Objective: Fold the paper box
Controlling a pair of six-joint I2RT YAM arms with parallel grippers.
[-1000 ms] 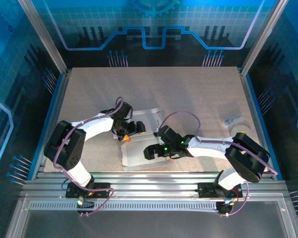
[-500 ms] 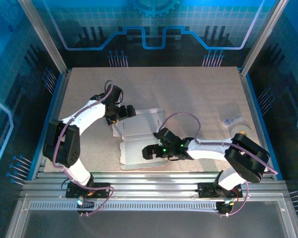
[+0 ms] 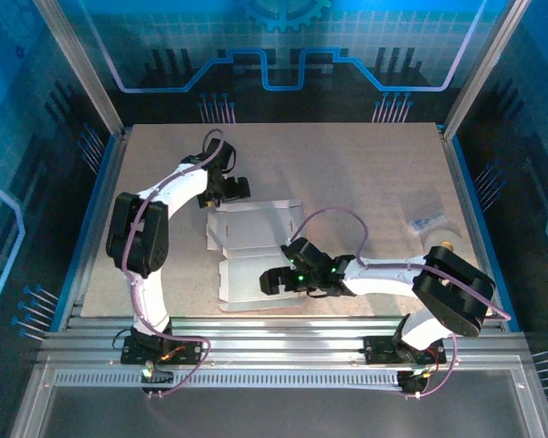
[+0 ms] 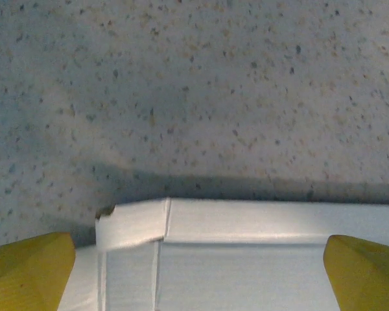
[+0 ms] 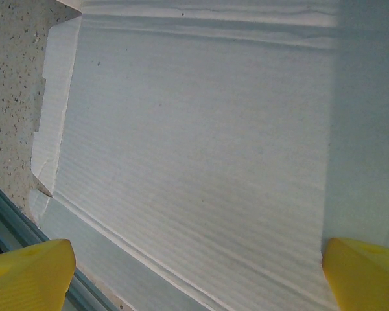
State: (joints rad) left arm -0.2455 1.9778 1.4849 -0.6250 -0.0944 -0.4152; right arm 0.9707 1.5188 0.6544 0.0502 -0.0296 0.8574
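The paper box [image 3: 256,246] lies opened out flat on the table, pale inner face up, with creased panels and flaps. My left gripper [image 3: 226,188] hovers open at the box's far left corner. In the left wrist view its yellow fingertips [image 4: 27,272] straddle the box's folded far edge [image 4: 246,223], with nothing between them. My right gripper [image 3: 274,278] hangs open low over the near panel. The right wrist view has that ribbed panel [image 5: 194,129] spread between the wide yellow fingertips [image 5: 366,275], with no grip on it.
A small clear packet [image 3: 429,222] and a white roll [image 3: 436,239] lie at the table's right side. The aluminium rail [image 3: 283,324] runs along the near edge, just past the box's near flap [image 5: 84,240]. Bare speckled tabletop [image 4: 194,84] lies beyond the box.
My left arm has swung away from the box's middle to its far left corner, jaws widening slightly. The box lies slightly further left. The right gripper has edged left.
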